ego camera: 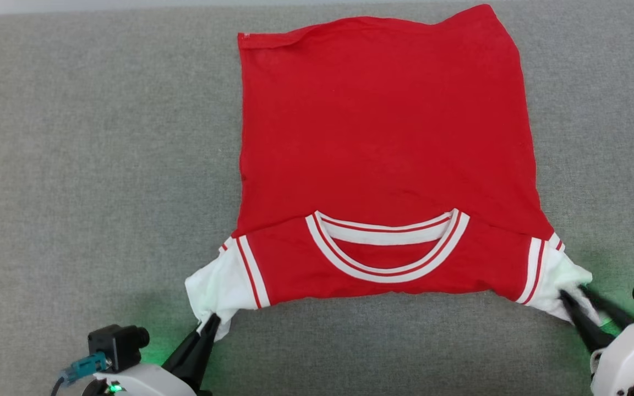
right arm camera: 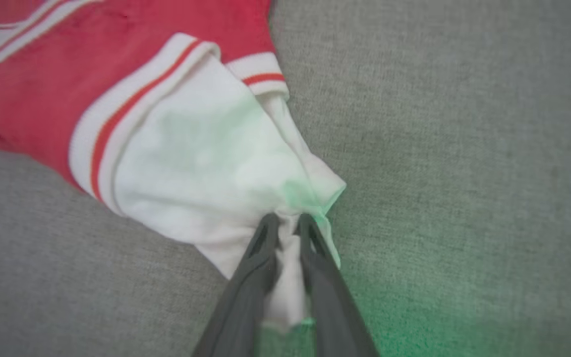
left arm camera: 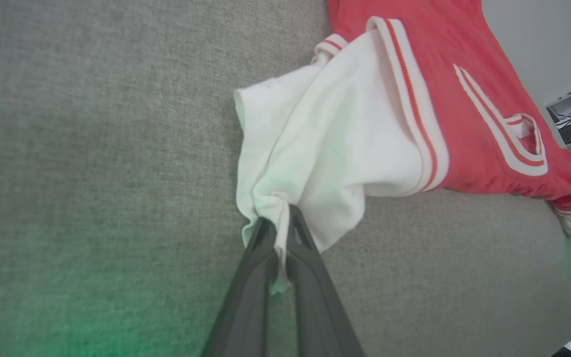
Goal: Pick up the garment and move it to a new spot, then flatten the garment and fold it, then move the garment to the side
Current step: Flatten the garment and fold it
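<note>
Your garment [ego camera: 383, 137] lies spread flat on the grey tabletop [ego camera: 75, 165], unfolded. Left hand [ego camera: 209, 324] pinches one sleeve; right hand [ego camera: 581, 300] apparently loosening on the other.

My left hand [ego camera: 211, 324]: low left, fingers pinched together. My right hand [ego camera: 580, 301]: low right, fingers slightly parted.

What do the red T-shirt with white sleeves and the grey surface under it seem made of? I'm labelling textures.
Red T-shirt with white sleeves: thin matte knit, likely cotton jersey; it bunches softly.
Grey surface: matte woven-looking fabric, fine heathered grain; fibre unclear.
</note>
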{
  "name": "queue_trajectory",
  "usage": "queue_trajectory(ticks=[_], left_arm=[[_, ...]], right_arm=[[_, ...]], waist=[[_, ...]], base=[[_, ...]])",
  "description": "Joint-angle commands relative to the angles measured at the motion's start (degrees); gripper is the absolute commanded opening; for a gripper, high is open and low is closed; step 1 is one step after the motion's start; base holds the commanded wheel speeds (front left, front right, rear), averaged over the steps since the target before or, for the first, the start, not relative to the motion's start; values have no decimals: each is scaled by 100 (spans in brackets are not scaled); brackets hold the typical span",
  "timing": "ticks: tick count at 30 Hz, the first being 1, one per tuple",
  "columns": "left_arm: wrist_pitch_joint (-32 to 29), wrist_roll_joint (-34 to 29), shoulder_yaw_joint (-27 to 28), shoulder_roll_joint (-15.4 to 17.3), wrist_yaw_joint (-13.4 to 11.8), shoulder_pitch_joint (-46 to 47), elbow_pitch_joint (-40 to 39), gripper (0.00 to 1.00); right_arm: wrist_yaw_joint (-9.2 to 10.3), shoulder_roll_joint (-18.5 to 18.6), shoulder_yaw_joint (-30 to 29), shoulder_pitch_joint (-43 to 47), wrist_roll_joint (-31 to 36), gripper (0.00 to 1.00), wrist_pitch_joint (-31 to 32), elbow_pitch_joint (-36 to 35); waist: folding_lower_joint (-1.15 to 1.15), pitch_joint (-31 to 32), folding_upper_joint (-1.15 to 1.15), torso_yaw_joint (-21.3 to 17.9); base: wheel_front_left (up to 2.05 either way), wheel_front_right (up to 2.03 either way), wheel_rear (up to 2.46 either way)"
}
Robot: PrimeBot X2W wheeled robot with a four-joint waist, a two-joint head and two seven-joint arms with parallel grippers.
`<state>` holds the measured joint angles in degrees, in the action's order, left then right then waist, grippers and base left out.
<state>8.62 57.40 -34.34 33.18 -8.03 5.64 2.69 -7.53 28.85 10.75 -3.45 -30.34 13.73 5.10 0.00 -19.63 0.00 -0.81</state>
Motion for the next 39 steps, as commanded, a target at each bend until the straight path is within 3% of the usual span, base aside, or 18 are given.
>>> queue_trajectory(ticks=[1, 4, 10, 14, 20, 21, 26, 33, 39], left_arm=[[-40, 17, -42, -43, -5, 3, 156, 0], [7, 38, -14, -22, 9, -44, 167, 0], [92, 55, 10, -55, 34, -41, 93, 0], [51, -61, -73, -110, 93, 174, 69, 0], [-67, -249, -236, -262, 234, 661, 140, 0], [-67, -249, -236, -262, 234, 661, 140, 0], [-158, -372, -449, -531, 431, 1099, 294, 0], [-141, -502, -651, -886, 741, 1626, 709, 0], [-65, -535, -702, -1054, 875, 1839, 1087, 0]], right_arm=[[8, -37, -64, -64, 48, 100, -35, 6], [8, -75, -584, -69, 96, 100, -113, -408], [7, 34, -1531, -127, 69, 100, 772, -1814], [7, 241, -1392, -804, 53, 100, 1355, -1891], [8, 563, -525, -2700, 42, 100, 2154, -747], [8, 563, -525, -2700, 42, 100, 2154, -747], [7, 857, 159, -4468, 158, 100, 2746, 575], [8, 1052, 1159, -6419, 167, 100, 2802, 2003], [8, 1176, 1883, -7079, 69, 100, 2921, 3076]], waist=[[0, 23, 0, -28], [0, 47, 0, -63], [0, 42, 0, -6], [0, -98, 0, 164], [0, -549, 0, 626], [0, -549, 0, 626], [0, -1021, 0, 1102], [0, -1589, 0, 1634], [0, -1797, 0, 1862]], base=[[0, 0, 0], [0, 0, 0], [0, 0, 0], [0, 0, 0], [0, 0, 0], [0, 0, 0], [0, 0, 0], [0, 0, 0], [0, 0, 0]])
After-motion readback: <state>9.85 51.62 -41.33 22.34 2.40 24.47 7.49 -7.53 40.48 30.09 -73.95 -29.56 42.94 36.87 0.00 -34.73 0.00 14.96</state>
